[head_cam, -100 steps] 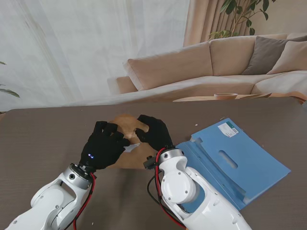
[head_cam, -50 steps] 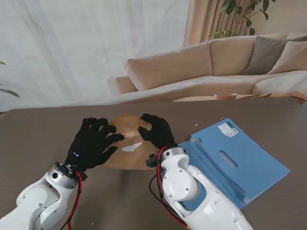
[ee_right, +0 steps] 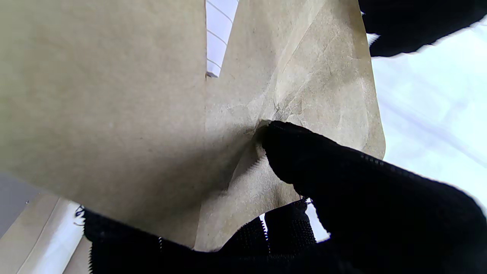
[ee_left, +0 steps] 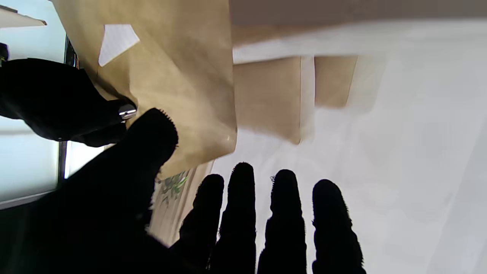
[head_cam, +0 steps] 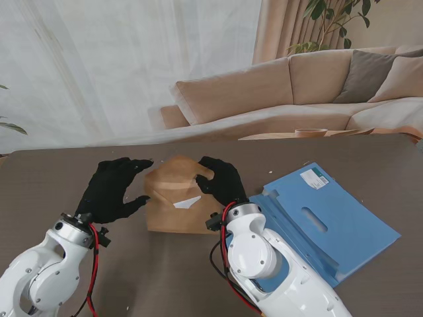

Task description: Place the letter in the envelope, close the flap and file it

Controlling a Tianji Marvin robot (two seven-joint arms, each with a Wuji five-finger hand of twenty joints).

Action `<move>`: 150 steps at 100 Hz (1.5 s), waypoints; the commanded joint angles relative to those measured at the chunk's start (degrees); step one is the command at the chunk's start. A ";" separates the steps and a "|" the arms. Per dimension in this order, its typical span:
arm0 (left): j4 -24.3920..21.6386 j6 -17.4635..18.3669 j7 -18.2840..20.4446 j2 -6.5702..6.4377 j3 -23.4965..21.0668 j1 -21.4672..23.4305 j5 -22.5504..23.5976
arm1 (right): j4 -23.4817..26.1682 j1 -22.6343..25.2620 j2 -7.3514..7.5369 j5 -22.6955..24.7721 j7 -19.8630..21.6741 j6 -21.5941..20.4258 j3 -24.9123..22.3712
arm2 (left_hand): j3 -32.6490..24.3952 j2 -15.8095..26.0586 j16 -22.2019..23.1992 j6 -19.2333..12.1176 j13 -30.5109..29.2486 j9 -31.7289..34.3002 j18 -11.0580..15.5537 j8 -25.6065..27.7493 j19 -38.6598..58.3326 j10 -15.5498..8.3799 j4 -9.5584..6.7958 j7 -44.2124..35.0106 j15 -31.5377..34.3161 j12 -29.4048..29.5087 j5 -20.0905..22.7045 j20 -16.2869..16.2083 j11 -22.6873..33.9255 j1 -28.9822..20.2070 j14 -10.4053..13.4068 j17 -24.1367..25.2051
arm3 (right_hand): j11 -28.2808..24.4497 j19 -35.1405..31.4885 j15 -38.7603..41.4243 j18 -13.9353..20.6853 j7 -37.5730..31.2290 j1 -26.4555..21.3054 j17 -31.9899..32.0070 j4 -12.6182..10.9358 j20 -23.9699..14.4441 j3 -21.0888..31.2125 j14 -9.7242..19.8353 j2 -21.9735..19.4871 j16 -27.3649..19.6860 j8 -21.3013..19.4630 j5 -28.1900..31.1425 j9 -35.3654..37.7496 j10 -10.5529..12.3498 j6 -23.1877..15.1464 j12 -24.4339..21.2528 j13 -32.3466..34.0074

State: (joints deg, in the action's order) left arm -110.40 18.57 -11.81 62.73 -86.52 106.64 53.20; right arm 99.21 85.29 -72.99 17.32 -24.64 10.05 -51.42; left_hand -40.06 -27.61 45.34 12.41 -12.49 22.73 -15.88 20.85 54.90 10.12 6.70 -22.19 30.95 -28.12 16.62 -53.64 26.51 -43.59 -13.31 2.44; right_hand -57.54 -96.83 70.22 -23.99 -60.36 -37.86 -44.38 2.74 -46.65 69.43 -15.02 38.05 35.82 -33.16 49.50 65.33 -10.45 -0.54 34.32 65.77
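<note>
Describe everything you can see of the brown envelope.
The envelope is plain brown kraft paper, creased, and is held up above the middle of the dark table, left of the blue folder. Its rounded flap is lifted, not closed. A white corner of the lined letter shows at the opening. The right hand pinches the flap, thumb pressed into the paper. The left hand is beside its left edge, fingers spread, holding nothing.

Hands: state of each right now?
Left hand: open, fingers spread, holding nothing.
Right hand: shut on the envelope, pinching its flap.
</note>
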 commanded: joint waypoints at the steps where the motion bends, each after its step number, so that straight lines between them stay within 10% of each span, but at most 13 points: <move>1: -0.14 -1.98 0.31 0.31 0.52 0.03 0.09 | 0.78 0.72 -0.12 0.14 0.53 -0.01 0.13 | 0.32 1.30 -0.99 1.36 1.23 -2.44 -0.67 -0.95 -1.23 0.42 -1.71 1.75 -1.13 0.97 -3.22 1.05 -0.90 1.09 -0.40 0.88 | -1.11 -4.93 1.73 -0.93 -4.13 -0.95 -0.51 -1.19 0.45 1.77 -0.13 -0.10 -0.19 -1.25 3.56 1.95 0.00 -2.84 0.31 1.90; 51: -2.09 -18.27 21.12 -0.08 2.05 -1.83 -32.00 | 1.78 1.41 -0.06 0.73 0.03 -0.82 0.21 | -2.86 2.03 0.43 4.01 -9.23 11.92 -2.83 1.01 1.40 1.86 -1.87 -5.59 3.92 -1.33 8.52 -0.95 6.39 -5.29 -2.76 -3.38 | -1.13 -4.85 1.75 -0.86 -4.12 -0.95 -0.34 -1.28 0.45 1.65 -0.12 -0.17 -0.15 -1.38 3.46 1.85 0.13 -2.99 0.30 1.78; 60: -2.27 -20.73 21.67 0.13 2.41 -2.09 -35.99 | 1.69 1.39 -0.07 0.69 0.01 -0.94 0.27 | 0.84 1.30 0.17 3.46 -14.10 22.16 -4.33 3.90 4.69 2.31 1.15 -12.02 7.62 -8.35 14.86 -0.85 4.89 -10.50 -3.82 -5.48 | -1.11 -4.85 1.73 -0.86 -4.11 -0.94 -0.34 -1.26 0.45 1.60 -0.14 -0.22 -0.15 -1.38 3.46 1.81 0.14 -2.98 0.30 1.74; 74: -2.62 -23.15 21.32 0.61 2.85 -2.29 -40.43 | 1.52 1.40 -0.02 0.80 0.11 -1.04 0.26 | 6.07 2.43 1.05 -0.27 -21.54 36.52 -5.94 4.99 10.32 1.42 0.71 -23.07 13.52 -14.63 22.67 -1.21 1.98 -20.25 -4.94 -9.67 | -0.82 -4.60 1.50 -0.75 -3.74 -0.99 0.19 -1.15 0.48 1.28 -0.29 -0.52 -0.20 -1.12 3.14 1.40 0.00 -2.93 0.16 1.22; 98: -2.49 -23.35 19.18 1.33 3.43 -2.42 -43.79 | 1.84 2.05 0.33 0.94 0.83 -1.49 0.06 | 7.48 3.81 3.51 -5.99 -23.83 37.36 -6.66 8.03 16.29 3.41 0.78 -28.04 20.54 -15.16 28.43 -1.33 9.34 -22.12 -7.02 -11.19 | 4.20 -1.07 -3.76 -0.39 0.58 -0.04 5.84 -0.44 0.47 -2.51 -1.28 -2.54 -1.42 5.50 0.13 -2.37 -0.79 -0.44 -3.30 -3.91; 117: -2.00 -22.85 16.48 1.94 4.07 -3.09 -44.01 | 2.91 3.49 1.31 1.24 3.00 -3.46 -0.67 | 6.75 3.70 5.59 -5.82 -24.06 36.78 -6.89 11.35 18.82 4.44 1.03 -29.17 23.99 -17.11 27.89 -1.84 11.68 -22.24 -8.09 -11.85 | 11.72 7.85 -16.31 0.41 12.56 9.35 17.30 -1.38 1.15 -8.48 -0.38 -5.68 -2.82 13.68 -8.51 -13.35 0.15 1.52 -6.76 -15.13; 128: -1.44 -22.99 14.81 2.31 4.50 -3.86 -43.68 | 3.52 4.37 1.91 1.40 4.31 -4.82 -1.29 | 6.56 3.64 6.00 -5.99 -24.37 36.82 -7.05 11.92 19.28 4.58 1.06 -29.37 24.62 -17.52 27.96 -1.89 12.00 -22.33 -8.26 -12.28 | 13.93 12.05 -21.89 0.74 25.73 14.76 21.14 -4.59 0.75 -15.16 0.14 -10.70 -3.19 6.71 -9.40 -18.26 1.13 2.77 -8.24 -19.72; 150: -0.19 -23.25 11.75 2.99 5.56 -5.41 -42.99 | 4.62 5.69 3.02 0.26 7.65 -7.72 -2.79 | 6.18 3.53 6.45 -5.49 -24.31 36.71 -7.30 12.80 19.45 5.10 1.09 -29.50 25.04 -18.11 27.94 -1.77 12.18 -22.67 -8.71 -12.33 | 18.06 19.77 -30.01 1.33 31.15 21.26 28.48 0.32 2.20 -25.99 0.83 -10.56 -5.59 8.62 -14.88 -24.75 2.17 3.87 -10.75 -26.38</move>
State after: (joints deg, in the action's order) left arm -110.56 -4.66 -0.47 65.06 -81.18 101.55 9.84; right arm 103.33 90.24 -70.26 18.26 -17.88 3.22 -54.09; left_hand -32.49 -25.57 50.33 9.14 -35.38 58.12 -22.34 31.96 72.14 15.43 7.75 -47.91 54.31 -45.24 42.73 -54.34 36.57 -63.19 -21.10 -9.55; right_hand -40.28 -79.38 42.38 -23.77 -31.27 -20.24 -18.13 1.20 -45.22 46.54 -15.18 27.92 31.43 -25.44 37.06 42.57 -9.70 2.95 24.08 41.88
